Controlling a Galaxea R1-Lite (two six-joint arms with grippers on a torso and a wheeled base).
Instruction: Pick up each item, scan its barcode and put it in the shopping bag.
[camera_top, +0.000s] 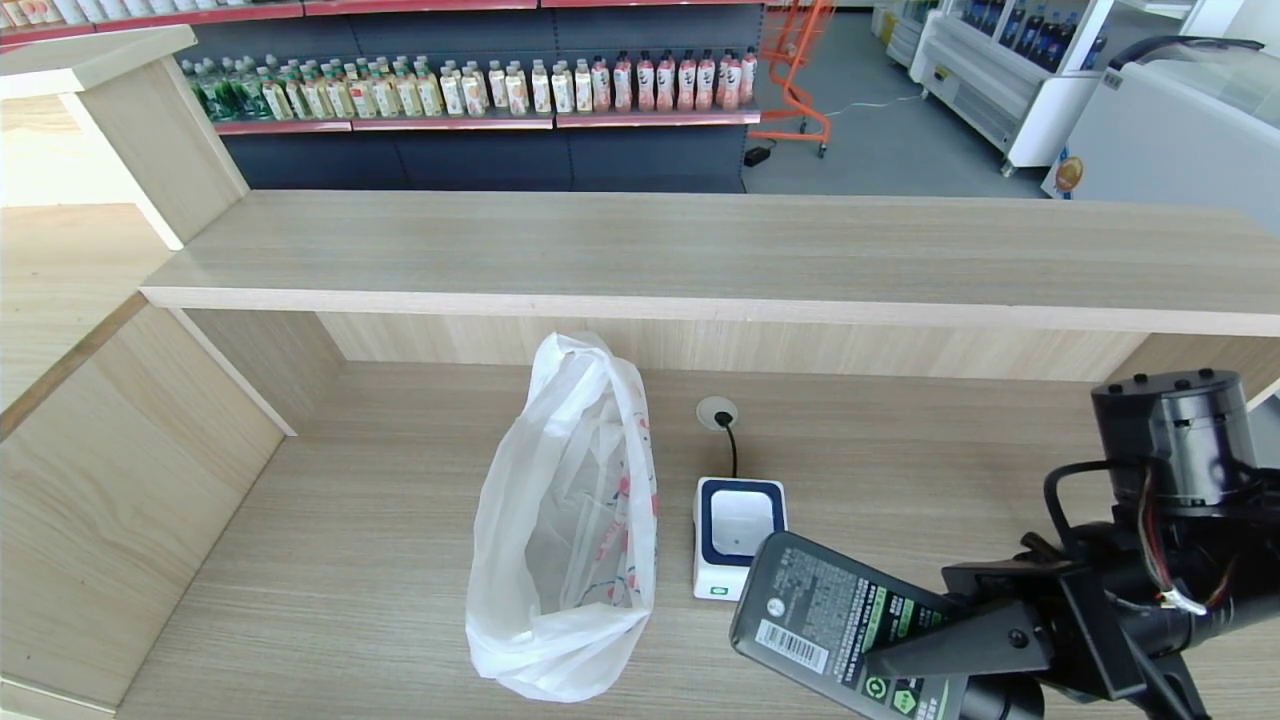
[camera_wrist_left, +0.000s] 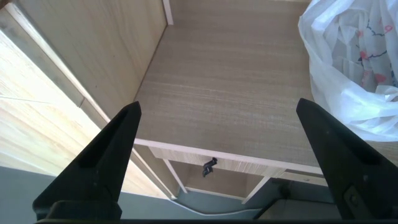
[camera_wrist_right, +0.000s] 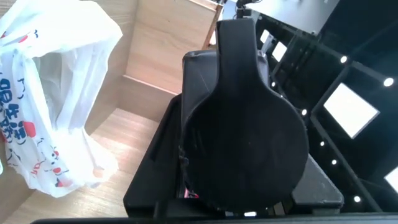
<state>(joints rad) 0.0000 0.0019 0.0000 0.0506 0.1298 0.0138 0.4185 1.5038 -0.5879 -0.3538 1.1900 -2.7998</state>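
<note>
The wooden tabletop (camera_top: 350, 560) carries an open white shopping bag (camera_top: 570, 540). The right claw (camera_top: 890, 655) pinches a dark bottle (camera_top: 830, 620), barcode upward, just before the small white scanner (camera_top: 738, 530) beside the bag. The left claw (camera_wrist_left: 219, 109) hangs spread above the tabletop's edge.

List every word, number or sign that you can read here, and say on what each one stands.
Nothing can be read with certainty.
On the pack: a barcode label with digits and green-and-white print, too small to read.
On the bag: blue characters and red marks, creased and partly cut off.
On the scanner: a small green mark, too small to read.
On the shelf bottles: labels, too far off and blurred.
</note>
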